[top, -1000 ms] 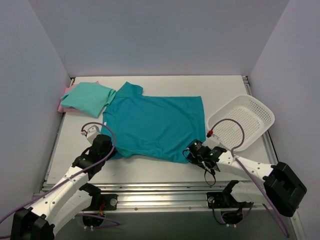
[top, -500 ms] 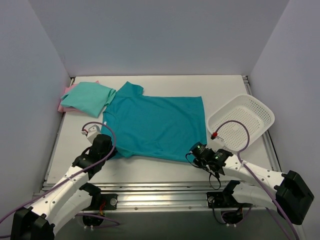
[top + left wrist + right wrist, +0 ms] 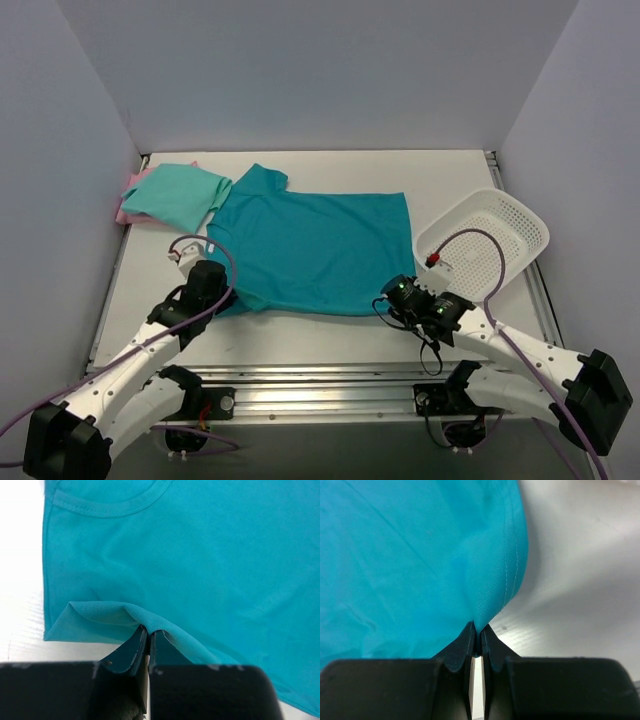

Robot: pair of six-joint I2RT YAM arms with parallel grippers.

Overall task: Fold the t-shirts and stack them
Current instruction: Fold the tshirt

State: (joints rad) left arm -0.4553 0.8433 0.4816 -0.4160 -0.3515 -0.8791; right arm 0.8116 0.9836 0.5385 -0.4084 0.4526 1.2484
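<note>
teal t-shirt (image 3: pixel 320 250), near edge pinched by left fingers (image 3: pixel 127 652), right fingers (image 3: pixel 459 650)

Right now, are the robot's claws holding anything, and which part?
Yes, both pinch the teal shirt: the left claw grips its near-left edge, the right claw its near-right hem corner.
</note>
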